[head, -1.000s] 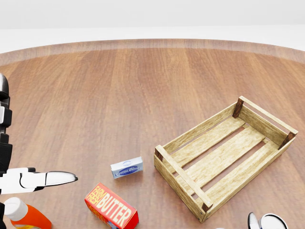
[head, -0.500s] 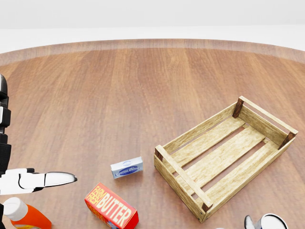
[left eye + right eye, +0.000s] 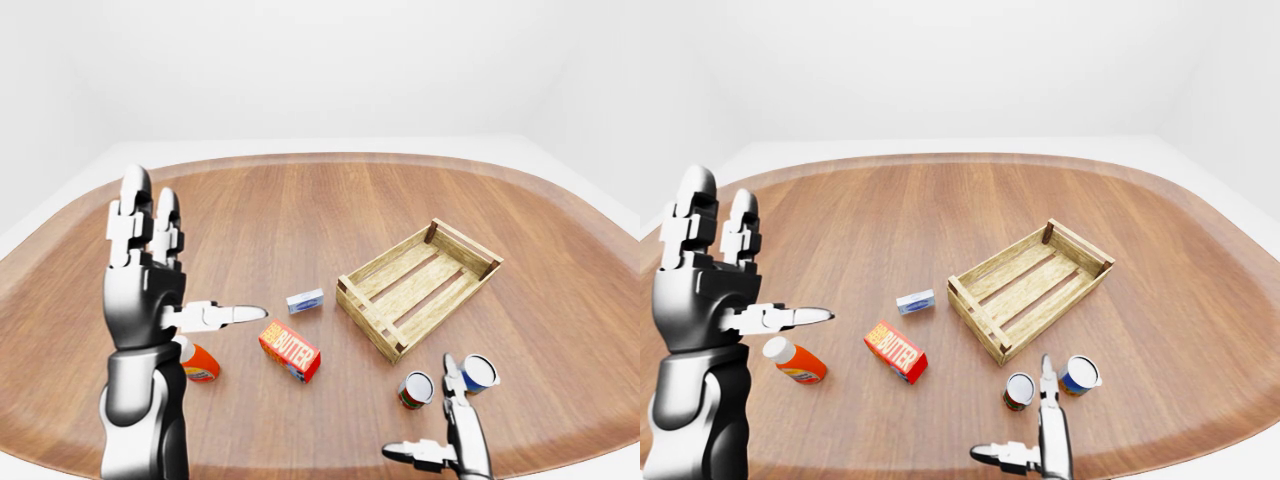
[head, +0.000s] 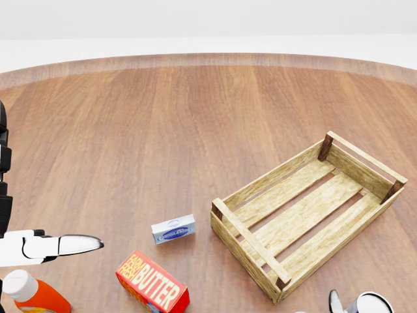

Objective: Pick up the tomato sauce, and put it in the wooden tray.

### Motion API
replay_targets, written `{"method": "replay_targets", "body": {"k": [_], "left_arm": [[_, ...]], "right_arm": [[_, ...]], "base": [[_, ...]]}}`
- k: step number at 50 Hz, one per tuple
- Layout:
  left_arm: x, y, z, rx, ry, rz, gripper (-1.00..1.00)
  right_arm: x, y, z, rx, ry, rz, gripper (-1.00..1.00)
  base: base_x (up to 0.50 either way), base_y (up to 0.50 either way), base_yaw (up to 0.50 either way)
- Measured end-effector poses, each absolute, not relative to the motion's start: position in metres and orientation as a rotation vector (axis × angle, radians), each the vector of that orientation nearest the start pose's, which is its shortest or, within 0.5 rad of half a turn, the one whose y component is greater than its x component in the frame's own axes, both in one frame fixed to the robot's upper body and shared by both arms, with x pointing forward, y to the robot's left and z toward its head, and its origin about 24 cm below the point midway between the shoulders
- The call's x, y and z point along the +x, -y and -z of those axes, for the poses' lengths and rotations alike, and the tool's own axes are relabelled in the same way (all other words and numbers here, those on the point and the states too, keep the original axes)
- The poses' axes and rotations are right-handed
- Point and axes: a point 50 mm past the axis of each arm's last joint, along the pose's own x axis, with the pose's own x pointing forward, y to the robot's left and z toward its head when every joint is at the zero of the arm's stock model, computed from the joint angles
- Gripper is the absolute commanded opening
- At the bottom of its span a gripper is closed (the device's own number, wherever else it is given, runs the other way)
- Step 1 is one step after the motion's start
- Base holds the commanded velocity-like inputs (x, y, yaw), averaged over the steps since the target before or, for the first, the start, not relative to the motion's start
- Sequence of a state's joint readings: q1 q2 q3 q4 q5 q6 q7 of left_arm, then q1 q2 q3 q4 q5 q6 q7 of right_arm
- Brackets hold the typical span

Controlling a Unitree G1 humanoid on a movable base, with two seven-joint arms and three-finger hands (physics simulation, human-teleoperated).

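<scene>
The tomato sauce can (image 3: 415, 389), with a red and green label, stands upright near the bottom of the left-eye view, just below the wooden tray (image 3: 385, 262). The tray holds nothing. My right hand (image 3: 425, 420) is open at the bottom edge, one finger pointing up between the tomato sauce can and a blue can (image 3: 480, 372), just below them; whether it touches either I cannot tell. My left hand (image 3: 175, 262) is open and raised at the left, fingers up and thumb pointing right, holding nothing.
An orange bottle with a white cap (image 3: 198, 362) lies below my left hand. A red butter box (image 3: 290, 351) and a small blue-white box (image 3: 305, 300) lie between the bottle and the tray. The round wooden table's edge (image 3: 300, 158) curves across the top.
In the head view my right hand's fingertip has shifted left along the bottom edge. My left hand has shifted slightly left. The objects have not moved.
</scene>
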State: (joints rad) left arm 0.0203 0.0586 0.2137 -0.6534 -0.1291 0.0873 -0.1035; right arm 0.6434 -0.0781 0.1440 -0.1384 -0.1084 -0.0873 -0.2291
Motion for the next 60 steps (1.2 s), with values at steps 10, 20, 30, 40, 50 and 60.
{"method": "replay_targets", "body": {"k": [10,20,30,40,50,60], "left_arm": [[0.209,-0.192,-0.179,0.028,0.564,-0.047,1.00],[0.208,-0.192,-0.180,0.028,0.570,-0.047,1.00],[0.208,-0.192,-0.180,0.028,0.572,-0.048,1.00],[0.208,-0.193,-0.181,0.028,0.577,-0.049,1.00],[0.209,-0.194,-0.182,0.026,0.578,-0.051,1.00],[0.210,-0.194,-0.181,0.024,0.575,-0.050,1.00]], "right_arm": [[0.105,0.166,0.028,-0.181,-0.386,0.206,1.00],[0.107,0.167,0.029,-0.183,-0.389,0.207,1.00],[0.111,0.169,0.035,-0.185,-0.399,0.212,1.00],[0.114,0.170,0.038,-0.185,-0.407,0.218,1.00],[0.117,0.171,0.042,-0.185,-0.416,0.221,1.00],[0.122,0.172,0.048,-0.187,-0.423,0.223,1.00]], "base": [[0.00,0.00,0.00],[0.00,0.00,0.00],[0.00,0.00,0.00],[0.00,0.00,0.00],[0.00,0.00,0.00],[0.00,0.00,0.00]]}}
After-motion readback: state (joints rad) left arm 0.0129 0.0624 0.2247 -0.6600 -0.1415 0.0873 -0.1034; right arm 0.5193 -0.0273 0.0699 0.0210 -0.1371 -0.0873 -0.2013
